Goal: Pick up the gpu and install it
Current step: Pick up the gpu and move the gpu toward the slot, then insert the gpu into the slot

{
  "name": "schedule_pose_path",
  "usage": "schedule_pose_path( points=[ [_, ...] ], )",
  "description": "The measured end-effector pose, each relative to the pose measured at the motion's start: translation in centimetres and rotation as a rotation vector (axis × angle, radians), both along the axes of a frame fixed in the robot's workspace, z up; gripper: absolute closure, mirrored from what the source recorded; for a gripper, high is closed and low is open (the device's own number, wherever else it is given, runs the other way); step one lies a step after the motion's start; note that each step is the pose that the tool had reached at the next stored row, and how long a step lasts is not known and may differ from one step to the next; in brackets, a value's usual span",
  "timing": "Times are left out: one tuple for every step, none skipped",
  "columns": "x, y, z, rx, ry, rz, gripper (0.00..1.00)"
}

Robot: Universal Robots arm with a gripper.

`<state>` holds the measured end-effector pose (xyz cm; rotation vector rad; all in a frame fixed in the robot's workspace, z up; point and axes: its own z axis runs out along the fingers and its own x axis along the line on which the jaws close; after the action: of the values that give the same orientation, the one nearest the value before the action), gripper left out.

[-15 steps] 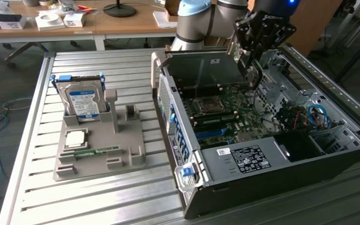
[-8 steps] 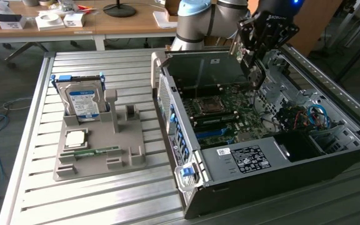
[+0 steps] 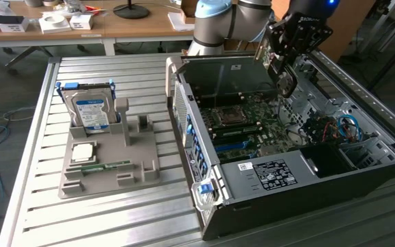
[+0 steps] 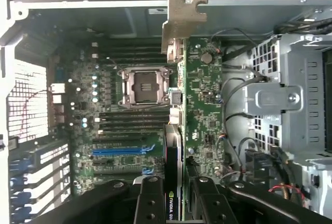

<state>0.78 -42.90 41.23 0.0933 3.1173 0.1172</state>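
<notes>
Your jaws grasp the gpu edge-on, hanging above the motherboard inside the open computer case on the bench. Hold the card plumb, with its bracket toward the case wall, and line its edge up with the slot before pressing.

Wooden desks stand behind a slatted metal table; floor perhaps grey.

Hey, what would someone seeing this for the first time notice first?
The tool grips the gpu edge-on above the motherboard inside the open computer case, on the exterior view's right. On that view's left, a blue-labelled hard drive stands upright in a gray tray.
</notes>
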Motion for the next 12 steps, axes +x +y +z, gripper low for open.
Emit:
schedule_pose_path(
  points=[
    [0.22, 0.00, -0.02, 0.0008, -0.0001, 0.000, 0.74],
    [0.40, 0.00, -0.03, 0.0013, -0.0001, 0.000, 0.74],
    [0.59, 0.00, -0.03, 0.0014, -0.0001, 0.003, 0.74],
    [0.74, 0.00, -0.05, 0.0013, -0.0001, 0.009, 0.74],
    [0.89, -0.01, -0.06, 0.0012, -0.0001, 0.016, 0.74],
    [1.00, -0.01, -0.07, 0.0011, -0.0001, 0.020, 0.74],
    [1.03, -0.01, -0.07, 0.0012, -0.0001, 0.021, 0.74],
    [1.03, 0.00, -0.08, 0.0013, -0.0001, 0.021, 0.74],
    [1.04, 0.00, -0.08, 0.0013, -0.0001, 0.021, 0.74],
    [1.04, 0.00, -0.08, 0.0014, -0.0001, 0.021, 0.74],
    [1.04, 0.00, -0.08, 0.0014, -0.0001, 0.021, 0.74],
    [1.04, 0.00, -0.08, 0.0014, -0.0001, 0.021, 0.74]
  ],
)
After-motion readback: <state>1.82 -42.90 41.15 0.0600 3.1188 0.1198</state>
